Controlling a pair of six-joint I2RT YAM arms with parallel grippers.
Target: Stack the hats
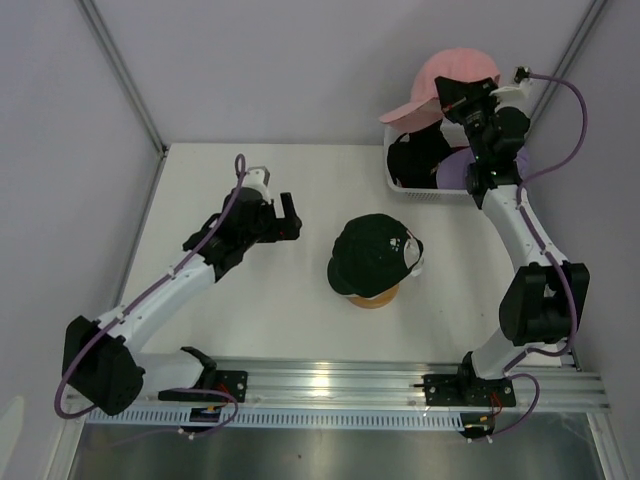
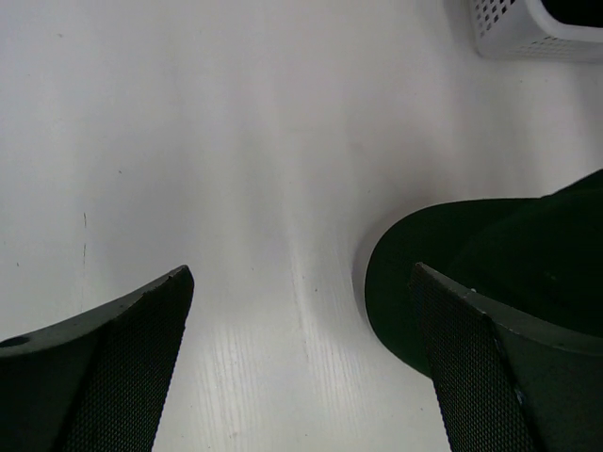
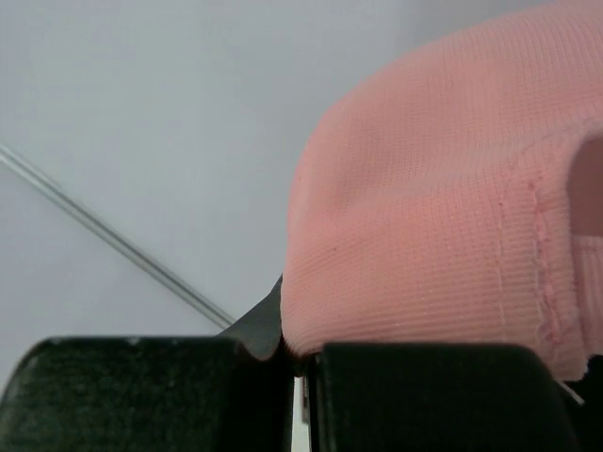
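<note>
Pink cap (image 3: 443,207) clamped in my right jaws; green cap (image 1: 365,250) lies left of them, towards me, apparently nearer my wide-apart left jaws.

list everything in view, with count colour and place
dark green cap: one, dark green and white, on the stand, table centre
pink cap: one, pink, held above the basket
black cap: one, black, in the basket
lavender cap: one, lavender, in the basket
stand: one, wooden, under the dark green cap
basket: one, white mesh, far right
left tool: one, black, open, left of the stand
right tool: one, black, shut on the pink cap
</note>
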